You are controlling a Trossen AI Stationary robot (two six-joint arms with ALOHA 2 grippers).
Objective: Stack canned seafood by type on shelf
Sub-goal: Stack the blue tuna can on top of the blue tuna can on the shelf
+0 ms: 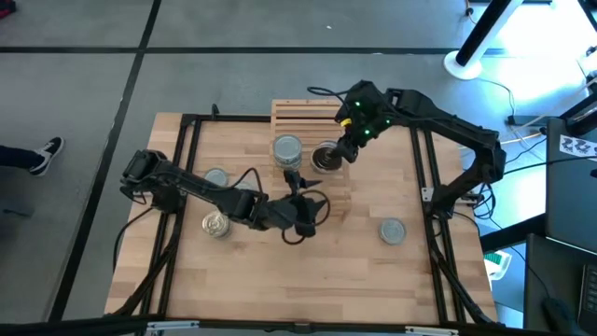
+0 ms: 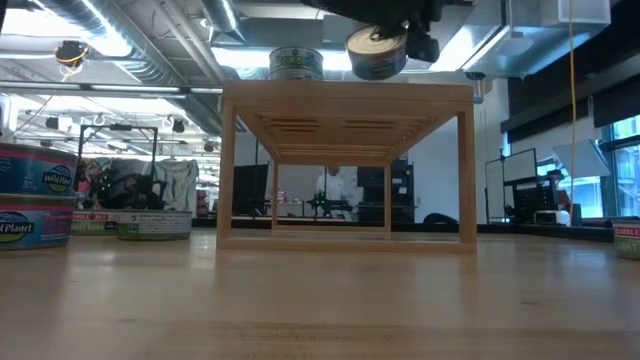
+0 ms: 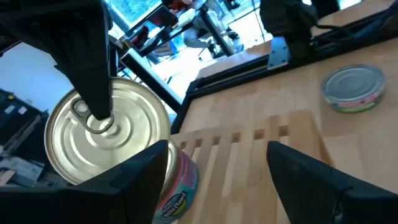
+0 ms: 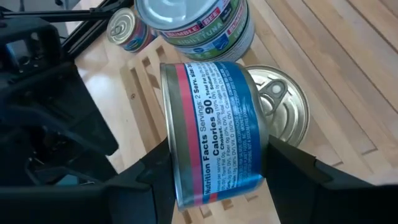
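Observation:
The slatted wooden shelf (image 1: 308,140) stands at the table's far middle. Grey-topped tins (image 1: 287,149) are stacked on it, their bottoms on the slats. My right gripper (image 1: 343,149) is over the shelf, shut on a golden-topped tin (image 4: 214,130), just above another golden ring-pull tin (image 4: 283,106) that lies flat on the slats. My left gripper (image 3: 217,168) hovers open at the shelf's near edge (image 1: 303,210) and touches nothing. Loose tins rest on the tabletop: a grey one (image 1: 216,177), a golden one (image 1: 216,224) and a grey one (image 1: 392,231). My right gripper pinches the golden-topped tin by its two flat faces, one finger (image 3: 93,62) lying across the ring-pull top (image 3: 109,134), the other on the underside. The fingers come from above, slanting down. The tin (image 2: 377,52) is tipped on edge, label wall (image 4: 214,130) showing, lifted just clear of the shelf.
The black frame rails (image 1: 191,168) run along the table's left and right sides. In the low view the shelf (image 2: 345,165) is an open table-like rack with room beneath it. Cables (image 1: 308,201) trail around the left arm. Bare tabletop lies near the front edge (image 1: 308,280).

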